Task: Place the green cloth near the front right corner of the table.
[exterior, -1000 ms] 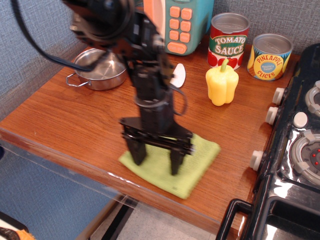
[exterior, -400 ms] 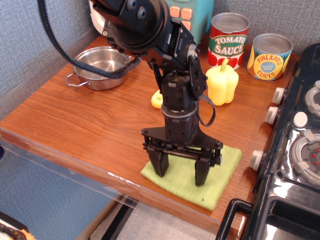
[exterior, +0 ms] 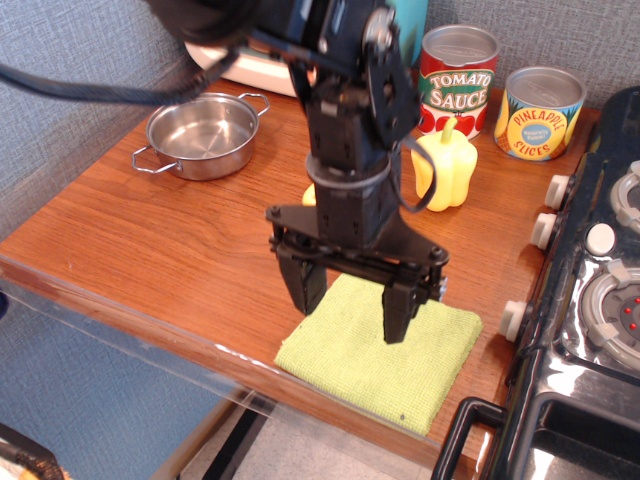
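At the near right corner of the surface [exterior: 150, 250], the green cloth [exterior: 385, 358] is lying flat, its near edge running just along the rounded front rim and its right corner reaching close to the black toy stove [exterior: 590, 300]. We are hovering our claw [exterior: 352, 305] directly above the far part of the cloth, fingers spread wide and pointing down, and they are gripping nothing; the fingertips [exterior: 396, 322] look clear of the fabric, though the angle makes it hard to be sure of the gap. So the cloth sits straight below us and slightly toward the near side, with its longer run going from near left to far right across the corner. We are judging the placement as essentially done, and what the next move calls for is a clean rise straight up so that no finger snags the cloth and drags it off the edge.

As for containers, the steel pot [exterior: 205, 135] at the far left is standing empty. The tomato sauce can [exterior: 457, 78] and the pineapple slices can [exterior: 542, 112] are standing upright and closed along the far wall, with a yellow toy pepper [exterior: 448, 170] just in front of them, well apart from the cloth.
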`<state>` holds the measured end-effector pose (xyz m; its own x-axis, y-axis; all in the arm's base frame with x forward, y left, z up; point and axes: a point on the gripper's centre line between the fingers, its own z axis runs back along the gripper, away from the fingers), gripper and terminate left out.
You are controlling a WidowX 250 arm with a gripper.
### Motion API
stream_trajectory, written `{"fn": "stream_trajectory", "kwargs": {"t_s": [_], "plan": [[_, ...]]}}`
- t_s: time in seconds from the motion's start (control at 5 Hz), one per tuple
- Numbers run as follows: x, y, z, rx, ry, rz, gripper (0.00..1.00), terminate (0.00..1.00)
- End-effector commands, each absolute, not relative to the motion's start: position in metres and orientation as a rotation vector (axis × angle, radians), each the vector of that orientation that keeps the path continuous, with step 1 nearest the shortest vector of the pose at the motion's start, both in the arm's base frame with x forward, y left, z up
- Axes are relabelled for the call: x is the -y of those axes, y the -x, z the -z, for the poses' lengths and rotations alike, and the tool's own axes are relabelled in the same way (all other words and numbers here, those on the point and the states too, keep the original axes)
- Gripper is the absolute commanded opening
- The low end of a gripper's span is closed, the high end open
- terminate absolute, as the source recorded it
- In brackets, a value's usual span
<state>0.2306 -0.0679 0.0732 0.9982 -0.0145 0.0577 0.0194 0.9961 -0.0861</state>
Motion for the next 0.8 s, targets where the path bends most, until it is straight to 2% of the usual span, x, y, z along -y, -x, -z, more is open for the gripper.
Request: {"fn": "stream_trajectory", "kwargs": {"t_s": [0.0, 0.2, 0.4, 0.6], "plan": [[0.0602, -0.2308, -0.1030, 0.136, 0.071, 0.004, 1.00, 0.00], [0.0503, -0.2345, -0.0984, 0.090, 0.039, 0.042, 1.00, 0.00], [0.0503, -0.2345, -0.0984, 0.090, 0.039, 0.042, 1.00, 0.00], [0.0503, -0.2345, -0.0984, 0.090, 0.039, 0.042, 1.00, 1.00]]}}
